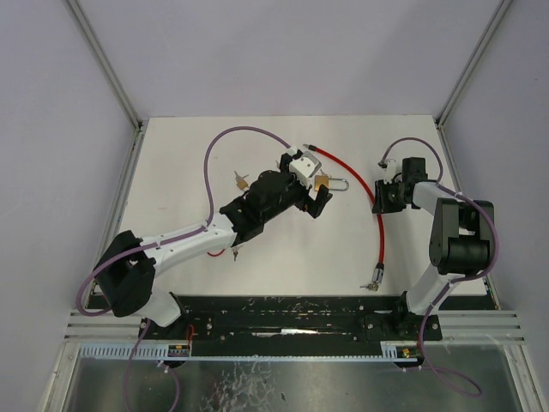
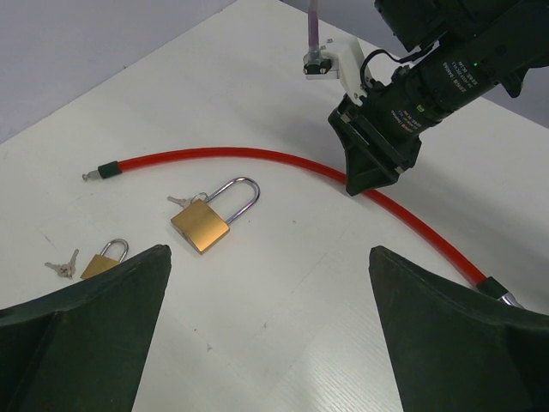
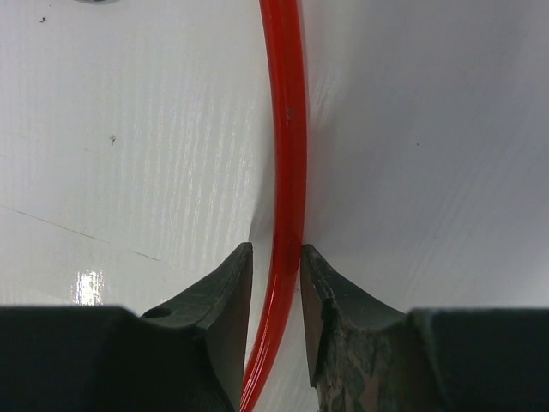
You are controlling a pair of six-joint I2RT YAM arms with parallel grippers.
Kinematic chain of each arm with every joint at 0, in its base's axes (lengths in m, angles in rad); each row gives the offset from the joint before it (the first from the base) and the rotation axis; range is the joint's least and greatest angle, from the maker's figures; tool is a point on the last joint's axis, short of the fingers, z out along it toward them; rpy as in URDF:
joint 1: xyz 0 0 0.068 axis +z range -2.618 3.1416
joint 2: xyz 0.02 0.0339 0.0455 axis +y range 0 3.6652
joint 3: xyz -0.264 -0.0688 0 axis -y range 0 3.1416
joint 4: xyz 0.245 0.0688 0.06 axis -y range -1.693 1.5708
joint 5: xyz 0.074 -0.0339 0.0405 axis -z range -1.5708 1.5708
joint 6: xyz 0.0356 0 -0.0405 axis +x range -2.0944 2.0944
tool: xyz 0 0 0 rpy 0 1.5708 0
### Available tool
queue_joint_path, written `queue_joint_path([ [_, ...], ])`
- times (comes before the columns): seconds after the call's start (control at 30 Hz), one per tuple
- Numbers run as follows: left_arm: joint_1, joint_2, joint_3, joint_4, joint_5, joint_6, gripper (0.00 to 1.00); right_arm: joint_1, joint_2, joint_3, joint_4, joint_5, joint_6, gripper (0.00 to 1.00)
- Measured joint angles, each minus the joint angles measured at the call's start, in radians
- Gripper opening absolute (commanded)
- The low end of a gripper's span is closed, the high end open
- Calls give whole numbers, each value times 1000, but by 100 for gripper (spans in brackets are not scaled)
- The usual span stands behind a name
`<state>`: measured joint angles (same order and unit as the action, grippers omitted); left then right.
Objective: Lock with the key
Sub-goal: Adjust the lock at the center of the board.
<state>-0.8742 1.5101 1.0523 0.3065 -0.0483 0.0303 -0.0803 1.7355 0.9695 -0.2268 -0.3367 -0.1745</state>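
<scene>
1. Nearest the arm bases, one metal-tipped end of the red cable [image 1: 375, 279] lies on the white bench [image 1: 189, 163]
2. Farther out on the right, the right pincer [image 3: 276, 247] points down over the cable, one finger close on either side; whether they pinch it cannot be told
3. At mid-bench the left pincer [image 2: 268, 275] hangs above the surface, its fingers spread wide and empty
4. Just beyond it the large padlock [image 2: 200, 225] lies flat, a key [image 2: 178, 201] touching its body
5. Left of that lies a small padlock [image 2: 105, 260], with its keys [image 2: 62, 268] just beside it
6. Farthest away, the cable's black-sleeved end rests on the bench
</scene>
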Motion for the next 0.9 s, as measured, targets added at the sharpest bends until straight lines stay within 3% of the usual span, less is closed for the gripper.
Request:
queue_joint_path([
  [0.27,0,0,0,-1,0,0,98,0,4,2,0,3,3,23],
  [0.4,8,24,4,-1,0,-1,98,0,8,9,-8,1,22,12],
  [0.5,43,87,29,-5,17,-24,96,0,8,10,-11,-8,33,4],
  [0.63,137,194,66,-19,89,-109,94,0,8,10,-21,-27,44,1],
  [0.9,282,416,232,-86,161,-346,63,2,-79,9,-29,-61,54,0],
])
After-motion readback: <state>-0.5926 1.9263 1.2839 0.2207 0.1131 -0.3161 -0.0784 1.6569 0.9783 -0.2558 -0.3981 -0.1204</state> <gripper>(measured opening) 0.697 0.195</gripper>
